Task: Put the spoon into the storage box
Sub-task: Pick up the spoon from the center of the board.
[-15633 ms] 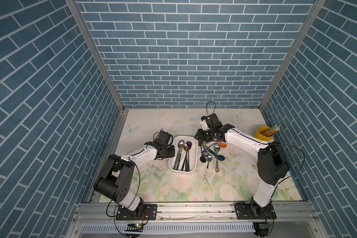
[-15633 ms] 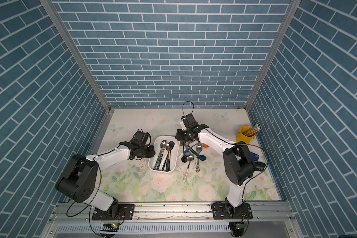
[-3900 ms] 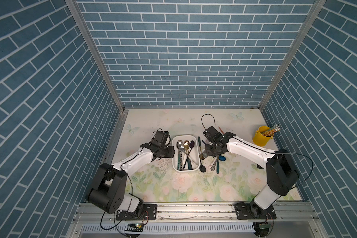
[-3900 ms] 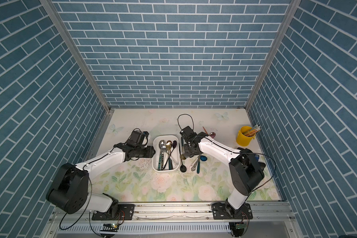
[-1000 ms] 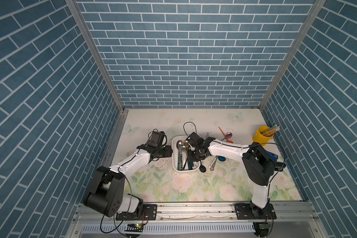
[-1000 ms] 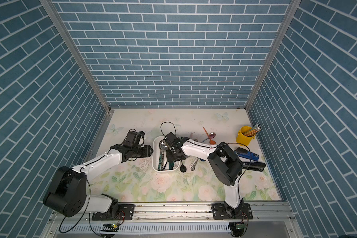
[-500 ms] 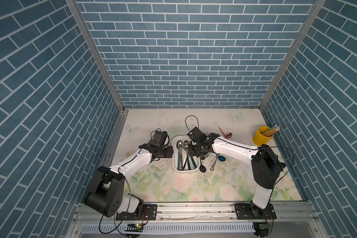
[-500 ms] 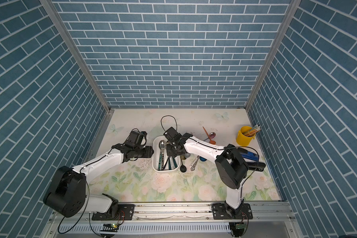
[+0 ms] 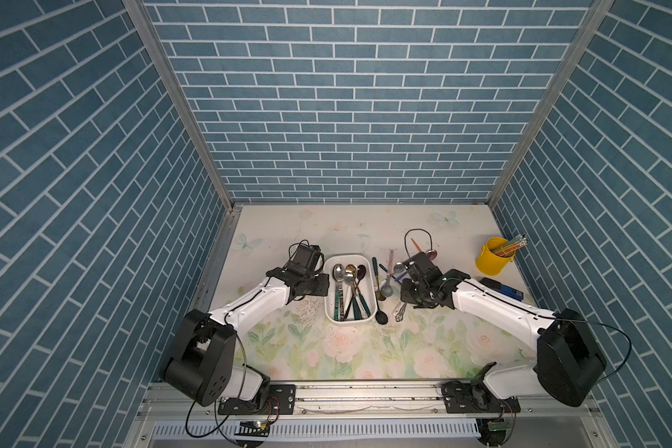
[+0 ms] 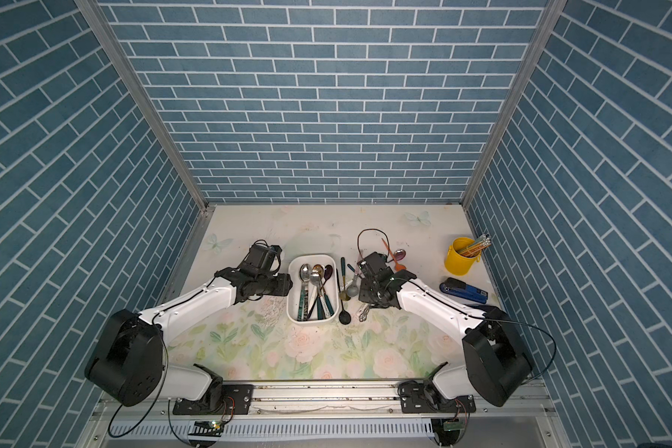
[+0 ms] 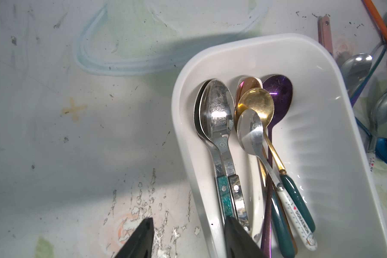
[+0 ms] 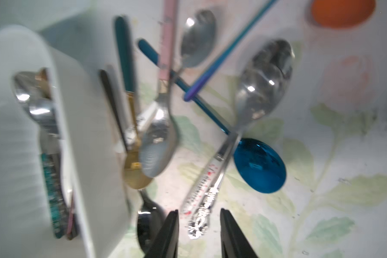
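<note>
The spoon (image 12: 210,196) that I judge to be next is the silver one with the embossed handle. It is lying on the worktop (image 9: 326,349) just beside the storage box (image 12: 76,134), outside its long wall, in a loose heap of other spoons. Its neck is crossing the stem of a blue spoon (image 12: 259,165), and a white-handled spoon is lying close against it. The bowl is shining like a mirror, and the handle is patterned with a flared end.

The right tool (image 12: 199,211) is hovering over that end with its jaws apart, grasping nothing. The left tool (image 11: 189,220) is released too, one jaw outside the box wall and one inside, not pinching it.

The spoon is looking stiff, light and slippery. I would be taking it across the patterned handle, where the relief is offering some bite, and lifting straight up so the neighbours are not dragging along. The box is already holding several spoons, with room left along the wall nearest the heap.
</note>
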